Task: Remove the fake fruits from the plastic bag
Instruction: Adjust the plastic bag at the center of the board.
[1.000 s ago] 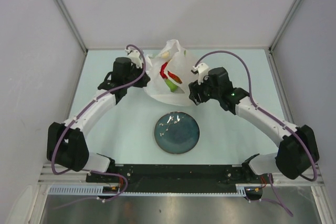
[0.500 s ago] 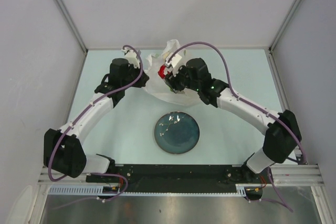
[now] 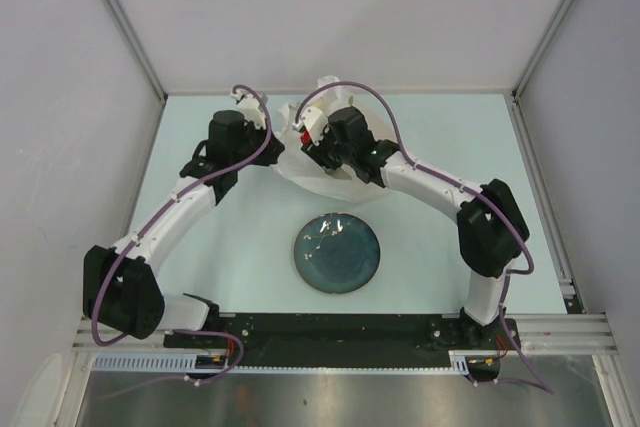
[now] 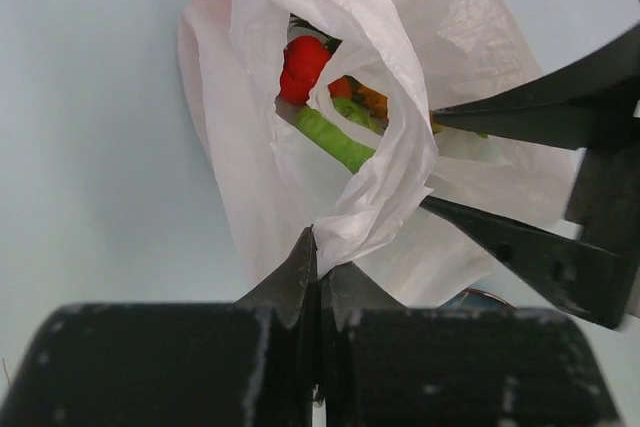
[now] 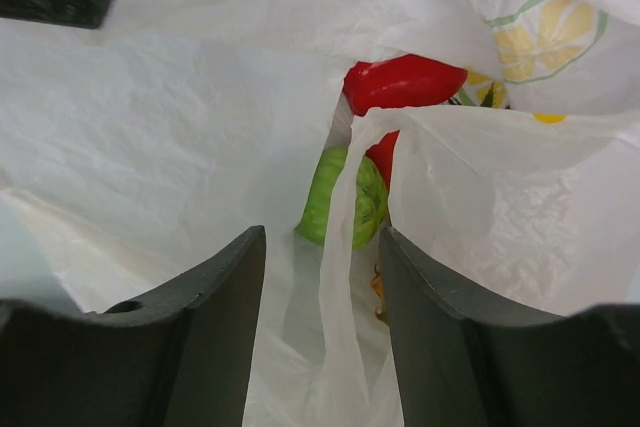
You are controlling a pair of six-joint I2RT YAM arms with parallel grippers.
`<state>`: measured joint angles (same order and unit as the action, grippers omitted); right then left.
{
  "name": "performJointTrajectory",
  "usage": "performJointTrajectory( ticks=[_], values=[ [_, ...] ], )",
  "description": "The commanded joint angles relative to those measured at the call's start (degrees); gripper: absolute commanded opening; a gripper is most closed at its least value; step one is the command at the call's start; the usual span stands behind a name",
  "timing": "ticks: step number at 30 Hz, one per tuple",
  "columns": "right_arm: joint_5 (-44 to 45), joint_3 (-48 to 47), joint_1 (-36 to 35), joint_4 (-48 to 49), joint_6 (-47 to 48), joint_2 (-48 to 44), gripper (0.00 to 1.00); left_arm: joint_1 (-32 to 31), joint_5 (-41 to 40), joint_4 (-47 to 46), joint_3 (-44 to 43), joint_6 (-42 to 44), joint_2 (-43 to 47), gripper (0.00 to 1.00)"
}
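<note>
Overhead, you have the bag [image 3: 305,172] on the far half of the bench [image 3: 440,127], beyond the plate [image 3: 336,252], with both arms meeting at it. Your left end effector [image 3: 272,139] sits at its left edge and the right end effector [image 3: 312,145] over its middle. The fruits [image 3: 303,137] are inside the bag; none lie on the plate.

Left wrist view: the left end effector is fully closed on a fold of the bag's rim, apparently to hold the mouth up and open. A red fruit [image 4: 303,62] and a long green fruit [image 4: 335,139] show through the opening. The green one's long axis runs upper left to lower right.

Right wrist view: the jaws stand partly apart and grip nothing, with a loose strip of bag hanging between them. They point at the green fruit, whose long axis runs along the fingers. The red fruit lies crosswise beyond it.
</note>
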<state>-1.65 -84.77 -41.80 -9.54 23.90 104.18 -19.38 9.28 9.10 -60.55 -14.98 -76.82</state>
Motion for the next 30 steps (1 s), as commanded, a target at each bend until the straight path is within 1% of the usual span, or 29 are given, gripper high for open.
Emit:
performJointTrajectory(
  ticks=[1, 4, 7, 9, 12, 13, 14, 15, 17, 19, 20, 24, 29, 30],
  values=[
    [1.6, -2.4, 1.1, 1.0, 1.8, 4.3, 0.56, -0.1, 0.9, -1.7, -3.0, -1.1, 0.6, 0.00],
    [4.5, -3.0, 1.4, 2.4, 3.5, 7.2, 0.67, -0.1, 0.8, -1.5, -3.0, -0.8, 1.0, 0.00],
    [5.0, -4.0, 2.1, 2.6, 4.7, 9.5, 0.67, 0.1, 0.8, -1.5, -2.7, -0.8, 1.1, 0.00],
    [6.0, -5.0, 2.7, 3.5, 5.1, 10.5, 0.61, 0.2, 0.7, -1.7, -2.8, -0.6, 0.9, 0.01],
    [5.9, -8.0, 3.8, 4.4, 6.4, 11.6, 0.44, 0.3, 0.7, -1.7, -3.9, 0.0, -0.1, 0.00],
    [5.9, -9.6, 4.3, 4.0, 6.4, 12.2, 0.22, 0.4, 0.7, -1.6, -4.4, 0.5, -0.5, 0.00],
    [6.0, -10.9, 4.6, 4.2, 6.2, 12.6, 0.09, 0.5, 0.6, -1.6, -5.6, 0.8, -1.6, 0.00],
    [7.1, -12.2, 5.7, 4.4, 6.0, 12.9, 0.00, 0.6, 0.5, -1.7, -6.3, 1.1, -2.3, 0.00],
    [7.1, -16.8, 6.4, 2.7, 6.3, 14.7, 0.00, 0.9, 0.4, -1.5, -8.9, 1.7, -3.7, 0.00],
    [6.7, -22.3, 7.3, -1.4, 4.9, 16.0, 0.00, 1.3, 0.4, -1.3, -10.5, 1.8, -5.5, 0.00],
    [6.1, -22.8, 7.7, -1.7, 4.4, 15.7, 0.00, 1.4, 0.3, -1.5, -11.6, 1.8, -5.9, 0.00],
    [3.9, -20.3, 6.6, -1.6, 3.8, 12.6, 0.00, 1.6, 0.0, -1.8, -12.9, 1.8, -6.6, 0.00],
    [4.4, -15.2, 3.1, -1.4, 2.2, 9.3, 0.00, 1.9, 0.5, -1.7, -12.2, 1.2, -5.9, 0.00],
    [4.1, -14.7, 2.7, -1.8, 1.8, 8.4, 0.02, 2.1, 0.5, -1.7, -12.0, 0.9, -5.6, 0.00]
  ],
)
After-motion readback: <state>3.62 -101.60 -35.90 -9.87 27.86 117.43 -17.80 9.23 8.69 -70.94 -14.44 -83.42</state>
